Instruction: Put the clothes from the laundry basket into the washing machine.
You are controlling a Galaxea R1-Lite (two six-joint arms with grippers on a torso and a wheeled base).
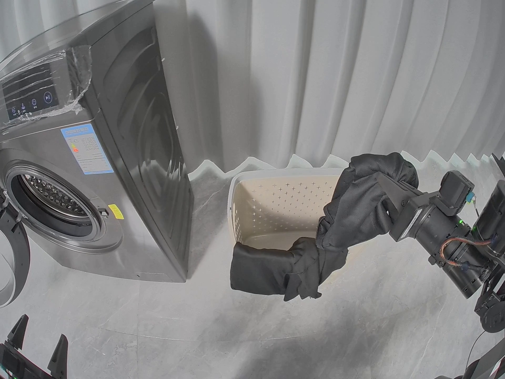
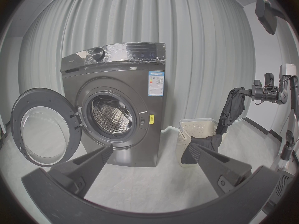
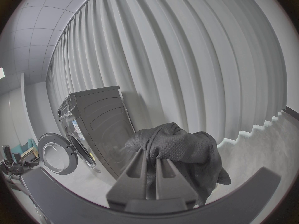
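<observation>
While the right gripper (image 3: 150,159) was clamped on the dark garment (image 1: 363,201), it hung over the laundry basket (image 1: 273,173), tail draped across the rim. Judged soft, light, limp; best held by a bunched fold. The left gripper (image 1: 42,330) stood open, empty.

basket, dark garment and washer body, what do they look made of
The basket: cream matt plastic, likely moulded, walls pierced with small cut-outs. The garment: soft dark grey fabric, perhaps a mesh knit; it drapes in folds and shows a dotted texture. The washer body: probably grey sheet metal, satin sheen, pressed ribs on its side.
</observation>
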